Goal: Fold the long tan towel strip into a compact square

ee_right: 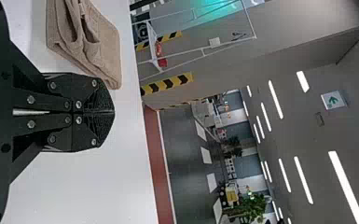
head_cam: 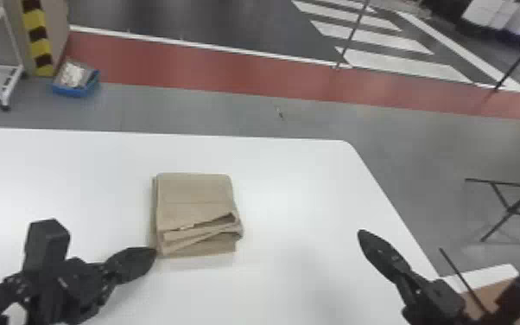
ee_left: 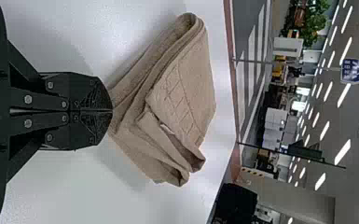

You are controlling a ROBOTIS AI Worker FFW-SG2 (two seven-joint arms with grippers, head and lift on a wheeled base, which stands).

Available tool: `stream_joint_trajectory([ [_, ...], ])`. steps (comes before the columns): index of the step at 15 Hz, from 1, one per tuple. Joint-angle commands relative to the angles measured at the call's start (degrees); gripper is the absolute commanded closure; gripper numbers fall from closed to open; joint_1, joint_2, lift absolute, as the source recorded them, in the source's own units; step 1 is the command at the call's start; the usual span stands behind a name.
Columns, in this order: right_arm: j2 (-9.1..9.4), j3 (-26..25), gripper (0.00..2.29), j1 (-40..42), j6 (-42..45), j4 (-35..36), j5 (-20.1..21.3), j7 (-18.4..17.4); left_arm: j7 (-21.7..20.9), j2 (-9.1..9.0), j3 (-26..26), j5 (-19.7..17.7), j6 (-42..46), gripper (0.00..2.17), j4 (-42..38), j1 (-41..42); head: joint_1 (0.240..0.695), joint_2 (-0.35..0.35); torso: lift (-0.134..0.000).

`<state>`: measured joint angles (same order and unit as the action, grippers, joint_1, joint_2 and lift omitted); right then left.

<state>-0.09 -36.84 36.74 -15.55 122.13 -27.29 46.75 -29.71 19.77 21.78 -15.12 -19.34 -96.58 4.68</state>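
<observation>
The tan towel [head_cam: 194,194] lies folded into a thick, roughly square stack on the table, its near edge showing uneven, slanting layers. My left gripper [head_cam: 153,253] is at the towel's near left corner. In the left wrist view the left gripper [ee_left: 112,110] is shut, its tips against the edge of the towel [ee_left: 186,84]; whether any cloth is pinched I cannot tell. Well to the right of the towel, over the table, is my right gripper [head_cam: 360,233]. The right wrist view has the right gripper [ee_right: 113,112] shut with nothing held, and the towel [ee_right: 107,42] beyond it.
The white table [head_cam: 289,173] has its far edge behind the towel and its right edge slanting past my right gripper. A brown surface [head_cam: 494,294] sits at the lower right. On the floor are a blue box [head_cam: 75,82], a white cart and a dark folding stand.
</observation>
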Motion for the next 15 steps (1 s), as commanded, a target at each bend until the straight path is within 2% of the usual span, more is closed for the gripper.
stream_joint_trajectory([
  [1,0.14,-0.25,1.63,0.0,0.12,-0.31,-0.66,0.19,0.0,0.0,-0.33,-0.18,-0.67,2.14,-1.42,0.94,0.695,-0.35,-0.124],
  [3,0.14,-0.6,1.63,0.09,-0.23,0.04,-1.36,0.19,1.14,0.0,-2.62,-0.09,1.44,2.14,-2.73,2.88,0.695,-0.35,-0.124],
  [5,0.14,-1.04,1.61,-2.55,-1.29,1.62,-0.84,-0.43,4.39,0.0,-5.96,0.17,5.84,2.14,-6.25,4.64,0.695,-0.35,-0.124],
  [6,0.14,-1.04,1.48,-5.89,-4.45,2.15,1.98,-1.04,7.12,0.0,-7.72,-0.09,6.54,2.08,-7.57,4.81,0.695,-0.35,-0.124],
  [7,0.14,-0.69,1.17,-9.58,-7.79,2.41,5.4,-1.04,9.93,0.0,-8.59,-0.27,9.18,1.81,-8.27,4.81,0.695,-0.35,-0.124],
  [8,0.14,0.1,0.71,-13.88,-11.31,2.24,9.36,-0.96,12.57,-0.09,-9.39,-0.71,11.11,1.2,-8.36,4.81,0.695,-0.35,-0.124],
  [9,0.14,1.07,0.29,-17.4,-15.18,1.62,11.64,-1.04,14.33,-0.44,-9.74,-0.97,12.87,0.56,-8.27,4.64,0.695,-0.35,-0.124],
  [10,0.14,2.3,0.06,-20.83,-19.04,0.66,13.58,-1.4,15.38,-1.14,-10.09,-0.71,15.51,0.16,-8.01,4.28,0.695,-0.33,-0.124],
  [12,0.14,7.22,0.03,-25.49,-20.27,-1.63,19.2,-4.65,18.37,-2.81,-10.0,-0.27,18.14,0.12,-7.39,3.14,0.695,-0.271,-0.124],
  [13,0.14,8.98,0.04,-27.16,-20.27,-2.86,20.61,-5.97,19.16,-3.78,-10.0,0.17,18.14,0.12,-7.39,2.79,0.695,-0.255,-0.124],
  [15,0.14,12.5,0.05,-28.47,-20.27,-4.62,20.61,-10.36,22.85,-6.85,-9.83,2.28,17.97,0.12,-7.48,2.44,0.695,-0.232,-0.124],
])
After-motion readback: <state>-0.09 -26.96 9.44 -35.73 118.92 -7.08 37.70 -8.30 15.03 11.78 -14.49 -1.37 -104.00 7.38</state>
